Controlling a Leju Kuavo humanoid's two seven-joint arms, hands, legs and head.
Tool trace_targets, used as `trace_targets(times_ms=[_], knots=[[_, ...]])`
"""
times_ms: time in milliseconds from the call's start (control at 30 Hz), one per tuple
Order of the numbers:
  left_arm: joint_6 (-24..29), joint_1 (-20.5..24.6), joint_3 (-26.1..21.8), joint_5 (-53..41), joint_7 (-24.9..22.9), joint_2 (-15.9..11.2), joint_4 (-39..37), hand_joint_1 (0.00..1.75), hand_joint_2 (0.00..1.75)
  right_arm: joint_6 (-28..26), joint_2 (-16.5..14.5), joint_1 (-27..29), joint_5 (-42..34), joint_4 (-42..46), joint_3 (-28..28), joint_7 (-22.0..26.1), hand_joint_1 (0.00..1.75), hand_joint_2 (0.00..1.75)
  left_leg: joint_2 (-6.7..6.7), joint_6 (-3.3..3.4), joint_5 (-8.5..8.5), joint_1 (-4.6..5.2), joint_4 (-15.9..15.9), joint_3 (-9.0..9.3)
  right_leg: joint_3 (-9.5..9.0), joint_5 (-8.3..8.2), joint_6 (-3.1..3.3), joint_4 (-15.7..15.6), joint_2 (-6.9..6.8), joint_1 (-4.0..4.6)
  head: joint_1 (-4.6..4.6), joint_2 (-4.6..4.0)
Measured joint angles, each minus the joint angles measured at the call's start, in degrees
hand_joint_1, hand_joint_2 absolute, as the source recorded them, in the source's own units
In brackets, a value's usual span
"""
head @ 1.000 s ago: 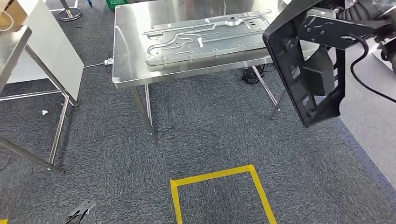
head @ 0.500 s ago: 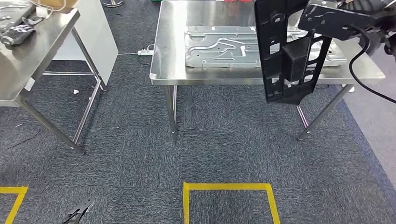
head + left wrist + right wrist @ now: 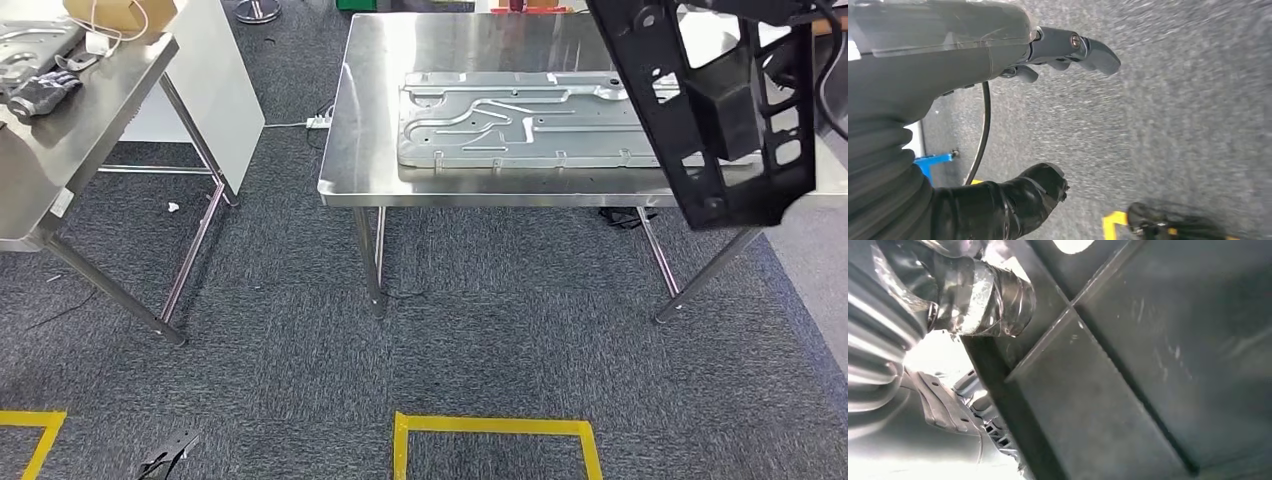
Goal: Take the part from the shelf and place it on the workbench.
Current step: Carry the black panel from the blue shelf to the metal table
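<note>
While the left hand hangs over the grey carpet with its fingers apart and nothing in it, the work sits on the other side. Ahead of that idle hand stands a side worktop with odds and ends on it, and further right the main steel worktop, where a stamped silver panel lies flat.

The black part hangs in the air at the far right, tilted, in front of the worktop's right end. The right hand presses its taped thumb against a rib of the part and holds it.

Over the last second the whole view has swung: the worktop was skewed and near the middle, and now lies squarer and to the right, nearer the robot. That suggests the carry is nearly over; what remains is closing the gap and setting the part down, probably beside the silver panel.
</note>
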State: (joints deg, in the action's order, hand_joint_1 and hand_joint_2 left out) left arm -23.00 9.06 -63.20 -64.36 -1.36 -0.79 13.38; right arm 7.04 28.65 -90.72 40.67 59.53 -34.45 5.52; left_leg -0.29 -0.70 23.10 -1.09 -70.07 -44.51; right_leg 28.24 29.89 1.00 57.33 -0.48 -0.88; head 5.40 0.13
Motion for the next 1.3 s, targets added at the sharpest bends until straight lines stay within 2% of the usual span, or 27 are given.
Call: trace_targets(times_ms=[33,67,100,167,233,300,333,400,433,467,500,533,600,633,667,733,800,833,900,933,967,1000,1067,1100,1133,1167,1300], knots=[[0.0,-0.1,0.0,0.2,0.0,0.0,0.0,0.0,1.75,0.0,-0.1,-0.4,0.1,-0.4,-0.4,-0.2,1.75,1.75,0.24,-0.05,-2.81,0.01,3.5,0.91,-1.02,0.98,-0.33,-0.2,-0.07,-0.09,-0.04,0.0],[0.1,-0.2,0.1,0.3,0.0,-0.1,-0.1,0.0,1.75,0.1,-0.2,-0.9,0.2,-0.9,-0.7,-0.3,1.75,1.75,0.47,0.02,-4.65,0.13,6.4,1.95,-1.85,1.75,-0.71,-0.4,-0.08,-0.1,-0.09,0.0],[0.1,-0.3,0.2,0.5,-0.1,-0.1,-0.1,0.0,1.75,0.1,-0.2,-1.4,0.3,-1.4,-1.0,-0.4,1.75,1.75,0.65,0.26,-4.87,0.28,8.5,3.01,-2.39,2.3,-1.08,-0.6,-0.04,-0.04,-0.1,0.01],[0.1,-0.3,0.3,0.8,-0.2,-0.2,-0.2,0.0,1.75,0.1,-0.3,-2.1,0.3,-2.3,-1.4,-0.6,1.75,1.75,0.72,1.18,-2.49,0.54,10.3,4.68,-2.97,2.45,-1.79,-1.0,0.11,0.11,-0.1,0.02],[0.2,-0.3,0.5,1.0,-0.1,-0.2,-0.2,0.0,1.75,0.1,-0.3,-2.5,0.3,-3.0,-1.5,-0.7,1.75,1.75,0.48,2.21,-0.63,0.38,11.8,6.45,-2.28,1.35,-2.36,1.0,0.11,0.04,-0.13,0.03],[0.2,-0.4,0.7,1.3,0.0,-0.3,-0.2,0.0,1.75,0.0,-0.3,-2.7,0.3,-4.4,-1.6,-0.7,1.75,1.75,-0.01,2.85,0.35,0.14,13.0,8.69,1.23,0.18,-2.92,7.2,0.11,-0.1,-0.22,0.03],[0.1,-0.5,0.9,1.4,0.0,-0.3,-0.2,0.0,1.75,0.0,-0.3,-2.6,0.3,-5.3,-1.7,-0.7,1.75,1.75,-0.35,3.0,0.9,0.09,13.7,10.06,3.7,0.69,-3.16,10.8,0.13,-0.17,-0.3,0.03],[0.1,-0.8,1.2,1.5,0.0,-0.3,-0.2,0.0,1.75,0.0,-0.3,-1.7,0.4,-7.4,-2.1,-0.7,1.75,1.75,-1.12,3.09,2.14,0.09,15.1,13.18,8.22,4.51,-3.31,15.3,0.15,-0.19,-0.4,0.02],[0.0,-1.0,1.3,1.6,0.1,-0.2,-0.2,0.0,1.75,0.0,-0.3,-1.4,0.5,-8.2,-2.4,-0.8,1.75,1.75,-1.56,3.09,2.78,0.14,15.7,14.71,10.01,6.62,-3.09,15.3,0.16,-0.13,-0.51,0.01],[0.0,-1.2,1.4,1.8,0.1,-0.2,-0.3,0.0,1.75,0.0,-0.3,-1.4,0.6,-8.8,-2.6,-0.9,1.75,1.75,-1.98,3.1,3.44,0.25,16.2,16.11,11.45,7.69,-2.69,14.0,0.19,0.01,-0.61,0.01],[0.0,-1.3,1.5,1.9,0.1,-0.2,-0.3,0.0,1.75,-0.1,-0.3,-1.6,0.7,-9.3,-2.7,-0.9,1.75,1.75,-2.35,3.1,4.13,0.41,16.7,17.44,12.57,6.87,-2.13,11.4,0.22,0.27,-0.67,0.0],[-0.1,-1.5,1.5,2.0,0.1,-0.1,-0.3,0.0,1.75,-0.1,-0.3,-2.0,0.8,-9.7,-2.7,-0.9,1.75,1.75,-2.6,3.11,4.9,0.48,17.1,18.6,13.34,2.91,-1.4,7.7,0.29,0.66,-0.71,0.0],[-0.1,-1.6,1.6,2.0,0.2,0.3,-0.4,0.0,1.75,-0.2,-0.3,-2.6,1.0,-10.4,-2.8,-0.9,1.75,1.75,-3.14,2.75,6.64,0.78,17.4,20.79,13.67,-9.04,-0.1,-0.1,0.68,1.75,-0.66,0.01],[-0.1,-1.6,1.6,2.0,0.2,0.4,-0.5,0.0,1.75,-0.2,-0.2,-2.8,1.0,-10.7,-2.8,-0.9,1.75,1.75,-3.29,2.44,7.55,0.95,17.6,21.68,13.43,-13.36,0.35,-2.3,0.94,2.27,-0.65,0.01],[-0.1,-1.5,1.6,2.1,0.3,0.5,-0.6,0.0,1.75,-0.2,-0.3,-3.2,1.1,-10.8,-2.9,-1.0,1.75,1.75,-3.44,2.14,8.2,1.12,17.5,22.51,13.12,-14.89,0.64,-3.1,1.05,2.47,-0.66,0.01],[0.0,-1.1,1.6,2.3,0.4,0.3,-0.6,0.0,1.75,-0.2,-0.3,-4.5,1.2,-10.8,-2.9,-1.3,1.75,1.75,-3.01,1.72,8.13,1.3,15.4,22.2,12.29,-13.34,1.26,-2.3,0.97,2.19,-0.72,0.01],[0.2,-0.5,1.7,2.6,0.6,0.2,-0.5,0.0,1.75,-0.1,-0.4,-5.3,1.3,-11.0,-2.9,-1.6,1.75,1.75,-1.65,1.18,7.37,1.3,9.0,19.27,10.69,-12.05,1.92,-2.6,0.81,1.81,-0.58,0.01],[0.3,-0.3,1.7,2.7,0.7,0.2,-0.5,0.0,1.75,0.1,-0.5,-5.1,1.4,-11.3,-3.0,-1.8,1.75,1.75,-0.94,0.84,8.14,1.25,5.3,17.34,9.57,-11.46,2.09,-3.0,0.78,1.78,-0.47,0.02],[0.3,-0.1,1.8,3.1,0.8,0.2,-0.5,0.0,1.75,0.4,-0.6,-4.0,1.5,-12.1,-3.4,-2.2,1.75,1.75,-0.48,0.28,12.39,1.14,0.3,13.85,7.37,-10.09,2.16,-3.5,0.66,1.64,-0.44,0.01],[0.4,-0.1,1.8,3.3,0.8,0.3,-0.5,0.0,1.75,0.4,-0.7,-3.7,1.6,-12.4,-3.6,-2.3,1.75,1.75,-0.44,0.08,14.39,1.05,-0.3,12.46,6.49,-9.43,2.08,-3.6,0.64,1.53,-0.44,0.01],[0.4,-0.2,1.9,3.5,0.8,0.3,-0.5,0.0,1.75,0.4,-0.7,-3.6,1.8,-12.6,-3.8,-2.5,1.75,1.75,-0.39,-0.06,14.99,0.97,0.4,11.42,5.79,-8.84,1.97,-3.6,0.65,1.42,-0.44,0.0],[0.4,-0.2,2.0,3.7,0.8,0.3,-0.5,0.0,1.75,0.4,-0.7,-3.9,1.9,-12.8,-4.0,-2.6,1.75,1.75,-0.34,-0.1,13.49,0.91,2.6,10.79,5.22,-8.32,1.83,-3.6,0.66,1.33,-0.44,0.0],[0.5,-0.4,2.1,4.1,0.8,0.3,-0.5,0.0,1.75,0.4,-0.8,-4.8,2.0,-13.2,-4.0,-2.6,1.75,1.75,-0.22,0.46,5.3,0.92,9.8,10.49,4.28,-7.44,1.51,-3.5,0.73,1.26,-0.44,0.0],[0.5,-0.5,2.3,4.2,0.8,0.3,-0.5,0.0,1.75,0.4,-0.8,-5.2,2.1,-13.5,-4.0,-2.6,1.75,1.75,-0.18,0.91,1.88,1.02,12.9,10.67,4.0,-7.09,1.31,-3.5,0.8,1.28,-0.48,0.0],[0.5,-0.6,2.4,4.3,0.8,0.2,-0.5,0.0,1.75,0.3,-0.8,-5.5,2.1,-13.8,-4.0,-2.6,1.75,1.75,-0.13,1.41,-0.31,1.13,15.0,10.91,3.89,-6.76,1.02,-3.3,0.89,1.3,-0.46,0.01],[0.6,-0.6,2.4,4.3,0.8,0.2,-0.5,0.0,1.75,0.3,-0.8,-5.7,2.1,-14.0,-4.0,-2.7,1.75,1.75,-0.06,1.71,-0.74,1.2,15.7,11.11,3.92,-6.43,0.82,-3.1,0.95,1.35,-0.48,0.01],[0.6,-0.4,2.7,4.4,0.8,0.0,-0.5,0.0,1.75,0.3,-0.7,-7.4,2.1,-14.4,-4.0,-2.9,1.75,1.75,0.04,1.76,-0.2,1.45,15.5,11.36,4.23,-5.54,0.62,-2.0,0.79,1.29,-0.5,0.01]])
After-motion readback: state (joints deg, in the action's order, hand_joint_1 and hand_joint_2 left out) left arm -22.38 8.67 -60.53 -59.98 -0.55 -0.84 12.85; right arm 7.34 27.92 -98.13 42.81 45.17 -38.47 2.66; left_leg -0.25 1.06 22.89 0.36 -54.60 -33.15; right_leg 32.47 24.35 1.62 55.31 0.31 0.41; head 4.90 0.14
